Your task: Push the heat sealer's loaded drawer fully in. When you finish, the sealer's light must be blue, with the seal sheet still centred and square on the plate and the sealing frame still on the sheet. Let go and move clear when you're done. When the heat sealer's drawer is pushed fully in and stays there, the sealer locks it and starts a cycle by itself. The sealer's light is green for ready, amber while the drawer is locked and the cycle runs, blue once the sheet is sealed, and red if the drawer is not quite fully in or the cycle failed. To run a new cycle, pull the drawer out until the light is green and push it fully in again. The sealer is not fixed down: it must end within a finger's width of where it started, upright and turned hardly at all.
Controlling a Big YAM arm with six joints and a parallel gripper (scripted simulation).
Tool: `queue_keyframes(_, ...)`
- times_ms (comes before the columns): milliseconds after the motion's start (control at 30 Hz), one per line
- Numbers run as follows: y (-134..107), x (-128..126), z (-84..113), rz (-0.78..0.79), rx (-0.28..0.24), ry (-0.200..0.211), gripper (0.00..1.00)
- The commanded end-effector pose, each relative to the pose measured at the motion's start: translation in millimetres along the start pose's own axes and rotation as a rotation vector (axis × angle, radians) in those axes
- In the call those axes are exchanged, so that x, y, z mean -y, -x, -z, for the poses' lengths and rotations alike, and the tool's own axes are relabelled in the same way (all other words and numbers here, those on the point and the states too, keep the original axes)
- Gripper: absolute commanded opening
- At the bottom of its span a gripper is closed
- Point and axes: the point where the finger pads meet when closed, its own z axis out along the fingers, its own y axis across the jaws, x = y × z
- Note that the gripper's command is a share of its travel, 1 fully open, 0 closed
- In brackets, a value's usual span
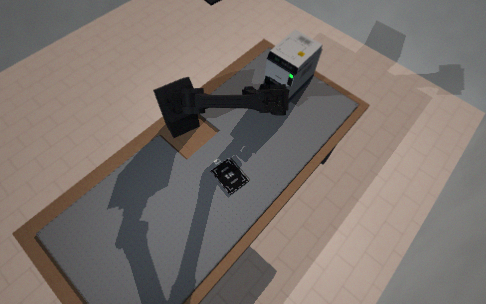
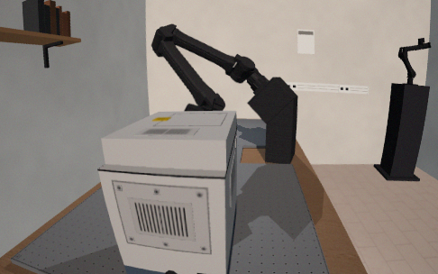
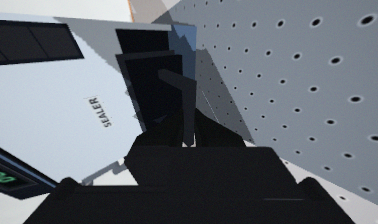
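Observation:
The heat sealer (image 1: 293,55) (image 2: 169,203) (image 3: 56,95) stands upright, a pale box at the table's far end. Its light (image 1: 291,76) is green, and green digits show on its display (image 3: 2,172) in the wrist view. The dark drawer front (image 3: 153,95) stands a little out from its slot in the sealer's front. An angled dark handle (image 3: 189,105) runs from the drawer front down between the fingertips. My gripper (image 3: 189,112) is shut on this handle, low in front of the sealer. The seal sheet, the plate and the sealing frame are hidden in all views.
A flat black panel with white marks (image 1: 229,176) lies mid-table. The arm's base (image 1: 178,107) (image 2: 282,131) stands at one long edge of the table. The wooden table edge (image 1: 343,127) passes close to the sealer. A wall shelf (image 2: 30,37) is at the upper left in the exterior view.

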Motion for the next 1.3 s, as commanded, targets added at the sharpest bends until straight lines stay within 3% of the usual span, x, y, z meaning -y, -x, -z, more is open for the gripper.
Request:
queue_keyframes(0, -13.4, -8.6, -2.6, 0.0, -0.023, 0.015, 0.0)
queue_keyframes(1267, -13.9, -12.7, -8.6, 0.0, -0.026, 0.011, 0.0)
